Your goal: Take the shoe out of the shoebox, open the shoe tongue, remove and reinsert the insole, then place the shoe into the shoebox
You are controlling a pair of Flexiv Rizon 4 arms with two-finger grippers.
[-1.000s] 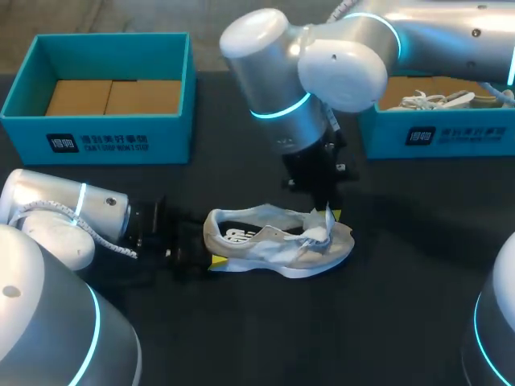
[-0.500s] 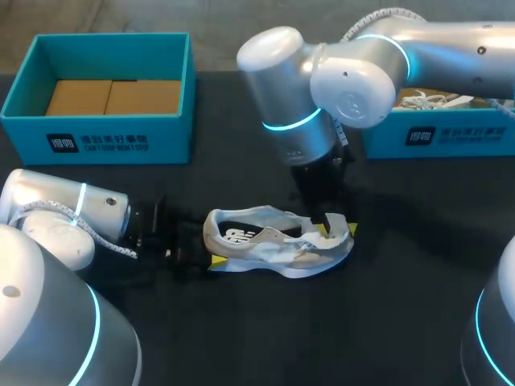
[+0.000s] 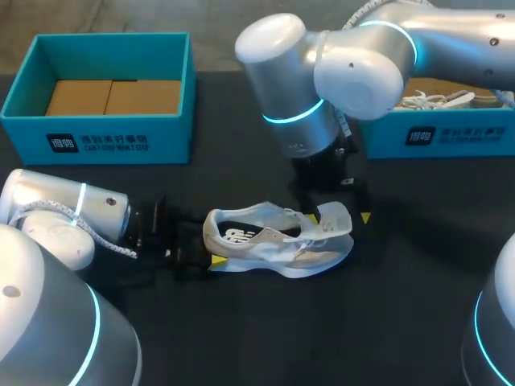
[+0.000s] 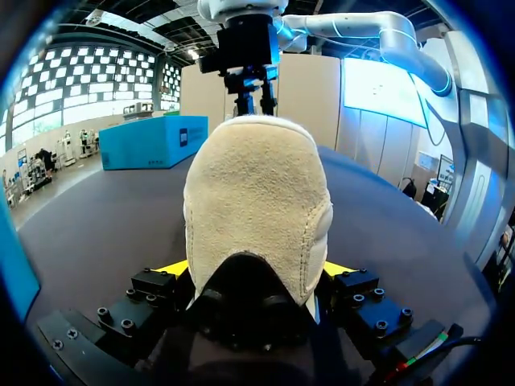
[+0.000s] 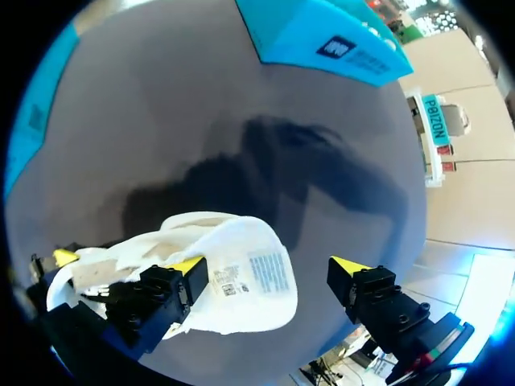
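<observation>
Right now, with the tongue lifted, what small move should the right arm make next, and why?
Probably shift the open right gripper over the shoe, toward its insole: the tongue already stands up, and the left gripper clamps the heel.

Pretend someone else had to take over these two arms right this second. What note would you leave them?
Left gripper: shut on the heel of the shoe, holding it down on the table.
Right gripper: open, above the toe end, one finger against the raised tongue.
Done: the shoe is out of its box and the tongue is folded up and open.
Left: pull out the insole, which seems to be inside the shoe, put it back in, then set the shoe into a box, likely the empty teal shoebox.
</observation>
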